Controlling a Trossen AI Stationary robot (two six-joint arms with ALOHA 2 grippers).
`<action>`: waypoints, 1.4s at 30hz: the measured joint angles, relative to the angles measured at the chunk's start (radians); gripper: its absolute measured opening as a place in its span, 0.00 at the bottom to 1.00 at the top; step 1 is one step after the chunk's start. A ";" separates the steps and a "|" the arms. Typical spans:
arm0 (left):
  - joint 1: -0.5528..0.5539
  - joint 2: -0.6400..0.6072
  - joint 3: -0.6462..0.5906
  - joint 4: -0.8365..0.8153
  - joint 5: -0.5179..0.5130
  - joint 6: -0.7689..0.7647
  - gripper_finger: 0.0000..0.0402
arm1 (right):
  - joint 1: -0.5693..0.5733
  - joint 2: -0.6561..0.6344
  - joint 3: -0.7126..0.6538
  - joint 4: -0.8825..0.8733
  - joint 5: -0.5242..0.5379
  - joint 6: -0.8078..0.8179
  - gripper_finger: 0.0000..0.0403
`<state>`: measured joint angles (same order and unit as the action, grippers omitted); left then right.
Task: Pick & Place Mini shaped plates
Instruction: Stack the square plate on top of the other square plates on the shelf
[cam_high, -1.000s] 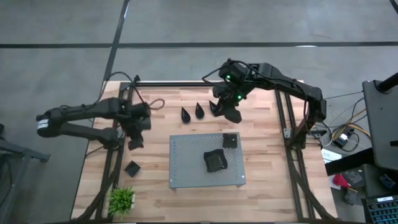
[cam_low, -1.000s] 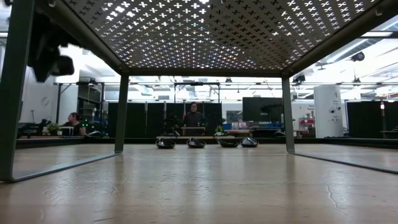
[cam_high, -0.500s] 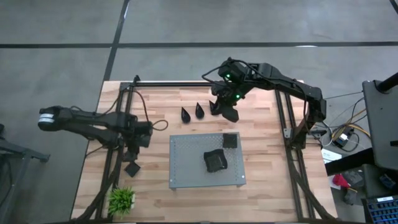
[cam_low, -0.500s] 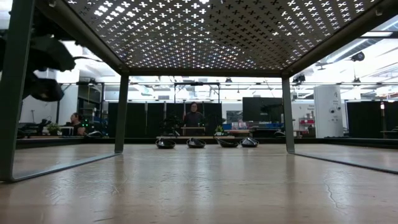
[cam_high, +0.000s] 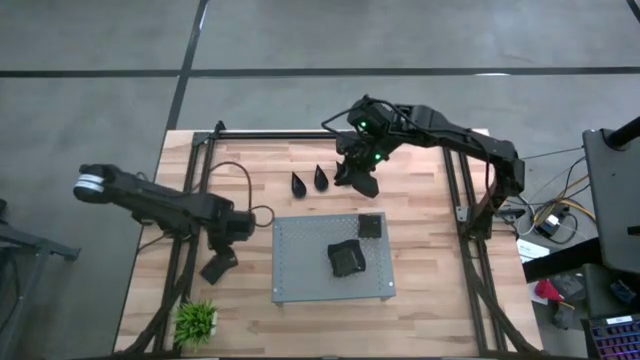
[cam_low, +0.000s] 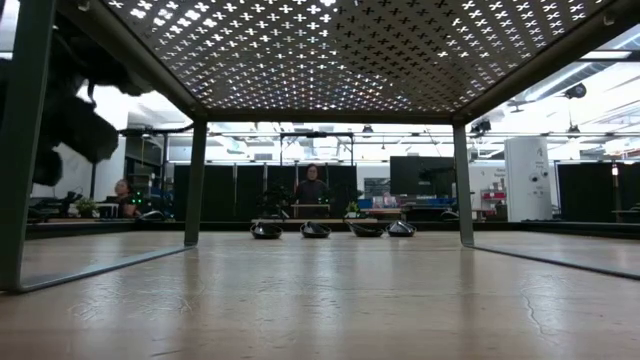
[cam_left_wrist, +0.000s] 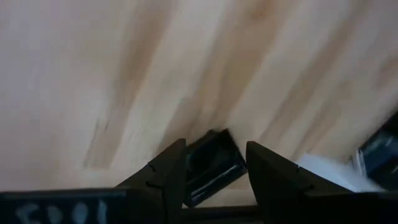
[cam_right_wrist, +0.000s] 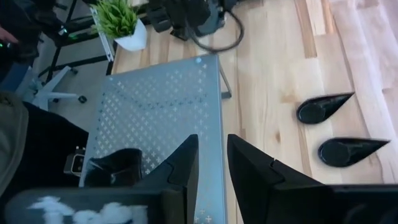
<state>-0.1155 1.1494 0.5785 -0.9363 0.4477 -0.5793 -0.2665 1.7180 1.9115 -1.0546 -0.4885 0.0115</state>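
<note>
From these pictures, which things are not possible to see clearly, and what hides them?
- Left tool, left wrist view: a square plate lies between its fingers; contact is not visible.
- Same tool, high view: it covers only an edge of that plate.
- Right tool, right wrist view: mostly shut and empty, but the high view does not show what lies under it.
- Plates on the grey board, high view: a dark pile, too small to count.

high: overhead, table (cam_high: 420, 250) | low: tabletop level | wrists: close, downward
</note>
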 joint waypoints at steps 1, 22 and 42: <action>-0.001 0.011 -0.002 0.000 0.003 -0.043 0.39 | 0.000 0.000 -0.007 -0.003 0.000 -0.001 0.20; -0.022 0.055 -0.004 -0.118 0.011 -0.299 0.39 | 0.002 0.000 -0.024 -0.001 -0.001 -0.038 0.21; -0.027 0.086 -0.018 -0.084 0.057 -0.371 0.39 | 0.019 0.000 -0.025 0.069 -0.009 0.012 0.16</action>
<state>-0.1423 1.2350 0.5602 -1.0205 0.5043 -0.9499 -0.2475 1.7184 1.8869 -0.9857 -0.4976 0.0238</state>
